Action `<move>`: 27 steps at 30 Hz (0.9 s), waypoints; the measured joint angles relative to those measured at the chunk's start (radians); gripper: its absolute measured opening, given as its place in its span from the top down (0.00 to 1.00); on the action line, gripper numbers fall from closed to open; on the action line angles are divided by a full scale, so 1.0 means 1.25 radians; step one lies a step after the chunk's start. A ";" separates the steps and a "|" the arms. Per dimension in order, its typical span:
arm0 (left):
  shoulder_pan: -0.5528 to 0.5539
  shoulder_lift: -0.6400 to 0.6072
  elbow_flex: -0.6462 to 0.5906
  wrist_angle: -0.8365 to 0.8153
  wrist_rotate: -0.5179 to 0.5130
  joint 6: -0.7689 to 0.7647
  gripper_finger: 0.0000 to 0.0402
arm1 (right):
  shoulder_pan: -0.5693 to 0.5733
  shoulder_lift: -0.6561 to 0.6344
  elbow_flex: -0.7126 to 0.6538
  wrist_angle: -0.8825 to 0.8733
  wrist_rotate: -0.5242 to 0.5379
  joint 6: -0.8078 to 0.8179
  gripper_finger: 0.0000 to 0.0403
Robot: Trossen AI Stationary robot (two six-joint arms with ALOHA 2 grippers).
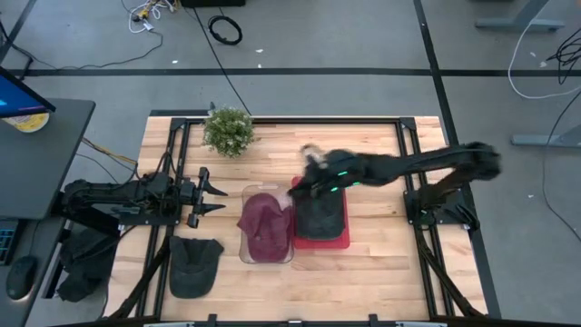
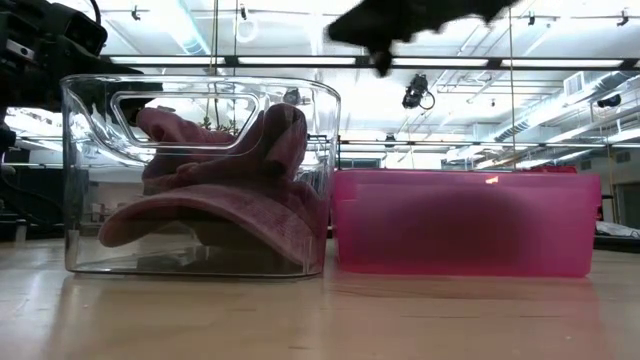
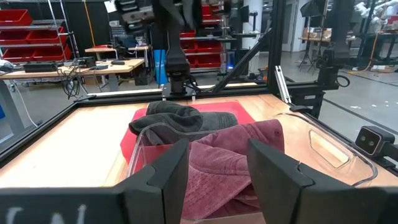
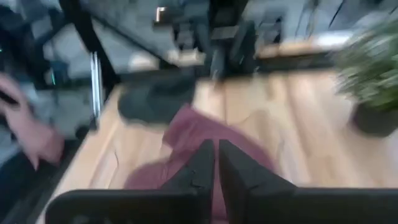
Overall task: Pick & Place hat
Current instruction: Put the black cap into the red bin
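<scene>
Your two arms are dark, almost black, built of jointed segments. The right arm (image 1: 427,163) carries small green lights near its wrist. The left arm (image 1: 118,198) shows bundled black cabling at its base on the table's left side. The left gripper (image 3: 217,168) has two broad, flat, matte black fingers. The right gripper (image 4: 216,163) has two narrow dark fingers.

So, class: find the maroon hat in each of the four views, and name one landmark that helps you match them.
High view: maroon hat in the clear bin, centre of the table.
Low view: hat fills the bin at left.
Left wrist view: hat in the near bin, just beyond the jaws.
Right wrist view: hat, blurred, centre.
Shared landmark: the red tray beside the bin, in all but the right wrist view.
</scene>
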 joint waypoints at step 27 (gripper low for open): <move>0.000 0.000 0.000 0.000 0.000 0.000 0.58 | -0.025 -0.577 -0.818 0.796 0.008 0.031 0.93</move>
